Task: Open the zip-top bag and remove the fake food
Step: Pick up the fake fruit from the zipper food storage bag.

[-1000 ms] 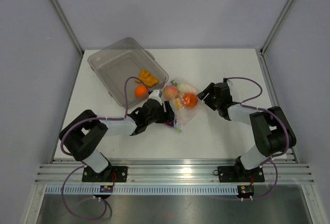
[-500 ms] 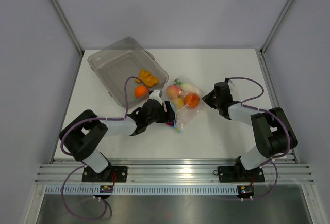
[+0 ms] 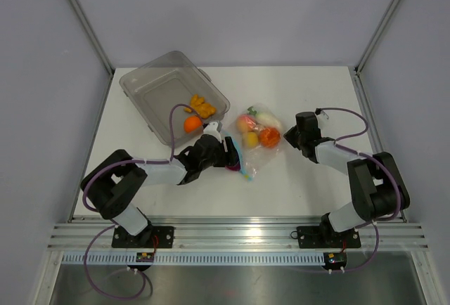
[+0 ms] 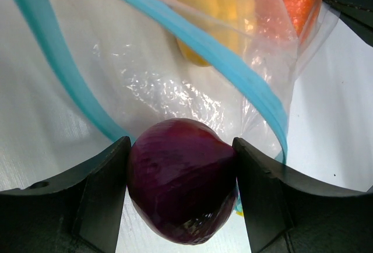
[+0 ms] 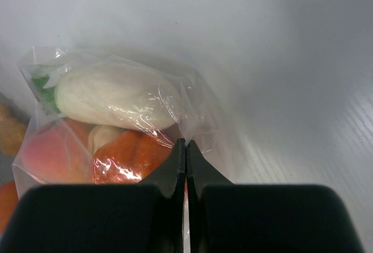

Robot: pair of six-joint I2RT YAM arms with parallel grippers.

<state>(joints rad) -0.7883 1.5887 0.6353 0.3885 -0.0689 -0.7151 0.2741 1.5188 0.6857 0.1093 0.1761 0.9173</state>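
at the near side of the counter [image 3: 309, 87], the left fingers [image 4: 99, 194] are clamping a round purple piece [image 4: 180, 189] of the fake food between them, one finger pressing on each side. this piece is sitting just outside the mouth of the zip-top bag [image 3: 256, 143], right against the clear plastic. the light-blue zip strip [image 4: 221, 55] is arching over it, its two halves standing apart, so the bag is lying open toward the left arm.

a little farther, in the middle of the counter, the rest of the fake food [image 3: 256, 133] is bunching up inside the bag: a yellow piece [image 4: 218, 14], an orange piece [image 5: 131, 154], a peach piece [image 5: 49, 154] and a white piece [image 5: 111, 95] with a green end. the right fingers [image 5: 116, 218] are pressing together on the thin film at the closed end of the bag, beside the orange piece.

farther back on the left, a clear tub [image 3: 151, 91] is resting on the counter, close beside the bag. an orange ball [image 3: 191, 124] and a yellow-orange lump [image 3: 202, 105] are lying at its near right corner.
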